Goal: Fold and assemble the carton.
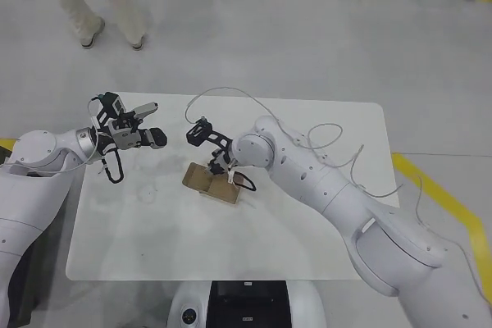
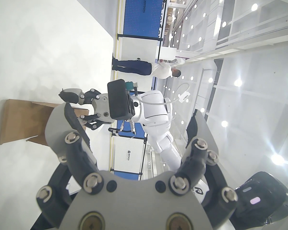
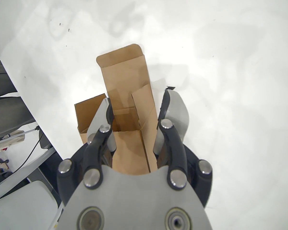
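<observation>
Brown cardboard, only partly opened out, the carton (image 1: 203, 175) lay on the white table (image 1: 312, 234), slightly left of the middle. The right gripper (image 3: 138, 99) stood over it from above. Its fingers (image 3: 169, 111) were set on either side of the carton's body, and the pads were still closing on the cardboard from both sides, so it was not yet grasping the carton. One finger sat in the gap between the body and a side flap (image 3: 90, 111) that stuck out beside it. Past the fingertips the carton's mouth was open and dark inside. A long panel ran on from the mouth along the table and ended in a tuck flap (image 3: 120, 57) with rounded corners. A narrow flap (image 3: 144, 101) lay across part of the opening.

The left gripper (image 1: 158, 123) was held above the far left part of the table, well apart from the carton. Its two fingers were spread wide and released, with nothing between them. Its wrist view looked across the table at the carton and the right gripper, which bracketed the cardboard there.
</observation>
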`<action>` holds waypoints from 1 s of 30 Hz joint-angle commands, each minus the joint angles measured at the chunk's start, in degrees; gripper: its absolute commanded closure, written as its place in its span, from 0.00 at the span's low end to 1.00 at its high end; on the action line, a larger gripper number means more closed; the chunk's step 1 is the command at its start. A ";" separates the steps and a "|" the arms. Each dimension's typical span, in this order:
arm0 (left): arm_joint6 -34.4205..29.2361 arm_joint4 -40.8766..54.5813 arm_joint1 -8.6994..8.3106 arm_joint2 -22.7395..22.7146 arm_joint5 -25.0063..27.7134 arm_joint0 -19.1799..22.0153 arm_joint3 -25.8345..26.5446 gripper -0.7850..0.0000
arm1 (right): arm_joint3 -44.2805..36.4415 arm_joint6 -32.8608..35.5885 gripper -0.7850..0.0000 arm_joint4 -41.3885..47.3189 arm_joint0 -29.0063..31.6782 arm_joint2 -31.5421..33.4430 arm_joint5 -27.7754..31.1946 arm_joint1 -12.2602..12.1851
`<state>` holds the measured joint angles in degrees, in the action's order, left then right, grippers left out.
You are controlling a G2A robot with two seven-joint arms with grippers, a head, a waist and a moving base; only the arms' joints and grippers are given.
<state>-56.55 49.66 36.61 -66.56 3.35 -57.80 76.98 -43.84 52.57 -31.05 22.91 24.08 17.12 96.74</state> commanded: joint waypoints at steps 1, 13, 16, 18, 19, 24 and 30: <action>0.00 0.00 0.00 0.00 0.00 0.00 0.00 0.00 | 1.15 0.32 0.71 -0.35 -0.39 -0.32 -0.24 0.60; 0.00 0.00 0.00 0.00 0.00 0.00 0.00 0.00 | 3.71 -4.34 1.00 -1.41 -0.63 1.54 -0.50 1.67; 0.00 0.00 0.00 0.00 0.00 0.00 0.00 0.00 | 2.78 -7.88 1.00 -1.09 0.72 3.38 -0.62 0.91; 0.00 0.00 0.00 0.00 0.00 0.00 0.00 0.00 | 1.59 -10.23 1.00 -1.24 2.04 4.75 -0.90 0.14; 0.00 0.00 0.00 0.00 0.00 0.00 0.00 0.00 | 0.74 -11.54 1.00 -1.34 2.87 5.53 -1.19 -0.31; 0.00 0.00 0.00 0.00 0.00 0.00 0.00 0.00 | -5.97 -18.48 1.00 -2.76 8.68 10.63 -3.85 -3.39; 0.00 0.00 0.00 0.00 0.00 0.00 0.00 0.00 | -21.39 -21.19 1.00 -6.96 19.79 17.96 -10.74 -7.82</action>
<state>-56.55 49.66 36.61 -66.56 3.35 -57.80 76.98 -61.61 30.92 -37.18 40.27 40.67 7.92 89.68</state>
